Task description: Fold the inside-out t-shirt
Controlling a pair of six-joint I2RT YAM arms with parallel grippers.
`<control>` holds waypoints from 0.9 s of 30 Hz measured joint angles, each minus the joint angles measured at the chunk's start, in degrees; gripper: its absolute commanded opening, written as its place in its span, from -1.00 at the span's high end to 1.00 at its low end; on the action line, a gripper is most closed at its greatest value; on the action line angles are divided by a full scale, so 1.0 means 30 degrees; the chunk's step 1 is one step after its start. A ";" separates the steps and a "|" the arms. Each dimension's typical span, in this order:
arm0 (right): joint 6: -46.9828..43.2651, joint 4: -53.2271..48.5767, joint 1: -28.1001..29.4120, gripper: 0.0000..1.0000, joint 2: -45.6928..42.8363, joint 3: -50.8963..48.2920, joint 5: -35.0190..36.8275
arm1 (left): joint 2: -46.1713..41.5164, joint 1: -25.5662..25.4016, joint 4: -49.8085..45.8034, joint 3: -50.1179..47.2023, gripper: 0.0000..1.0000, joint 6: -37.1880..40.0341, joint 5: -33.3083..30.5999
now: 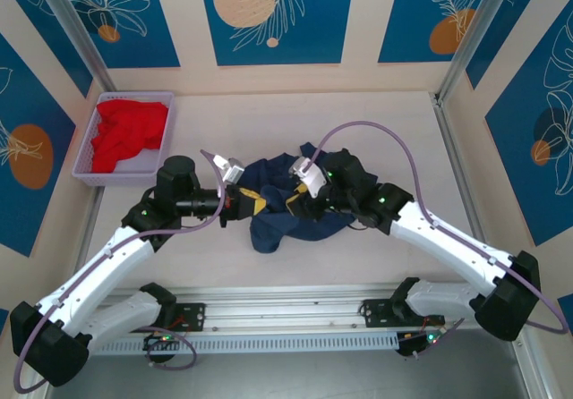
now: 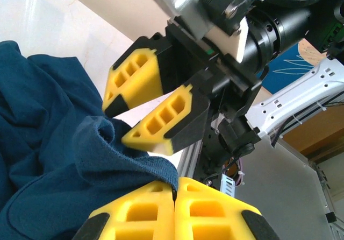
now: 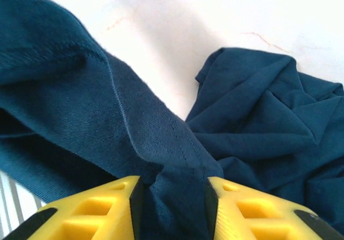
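Count: two grippers, one t-shirt (image 1: 286, 224), one basket (image 1: 134, 96).
Left gripper (image 2: 174, 185): clamped shut on a hem at the t-shirt's left side.
Right gripper (image 3: 173, 191): jaws narrowly parted over the t-shirt's middle, with cloth lying between them.
T-shirt: crumpled mid-table; axis cannot be told.
Basket: beyond and left of the t-shirt, with one red garment (image 1: 130, 135) contained.

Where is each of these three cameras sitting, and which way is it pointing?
Top external: fixed above and behind the arms, looking down on the table; both arms show, reaching to the t-shirt.
Left wrist: rides the left arm, looking along its left gripper, shut on the t-shirt's edge, toward the open right gripper.
Right wrist: rides the right arm, looking past its own fingers at t-shirt fabric lying between them.
Shared: all see the t-shirt; top and left wrist both show the right gripper.
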 measured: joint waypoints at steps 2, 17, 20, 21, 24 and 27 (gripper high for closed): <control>-0.0342 -0.0408 0.0364 0.13 0.0466 0.0255 0.0576 | 0.0000 0.0000 -0.0022 0.0029 1.00 0.0066 0.0000; -0.0984 -0.0364 0.0947 1.00 0.2200 0.0568 0.1989 | -0.0007 0.0000 -0.0423 0.0168 1.00 0.0299 -0.0233; -0.0707 0.0015 0.0605 1.00 0.1326 0.0131 0.0707 | -0.0007 0.0000 -0.0976 0.0175 1.00 0.0306 -0.1239; -0.0568 0.0138 0.0372 1.00 0.0823 -0.0138 0.0007 | -0.0007 0.0000 -0.1180 0.0175 1.00 0.0306 -0.1661; -0.0007 0.0510 -0.0765 1.00 -0.0787 -0.0940 -0.2244 | 0.0058 0.0058 -0.1668 0.0175 1.00 0.0299 -0.2623; 0.0874 0.1224 -0.2331 1.00 -0.2171 -0.1770 -0.4896 | 0.0226 0.0168 -0.1858 0.0175 1.00 0.0277 -0.3126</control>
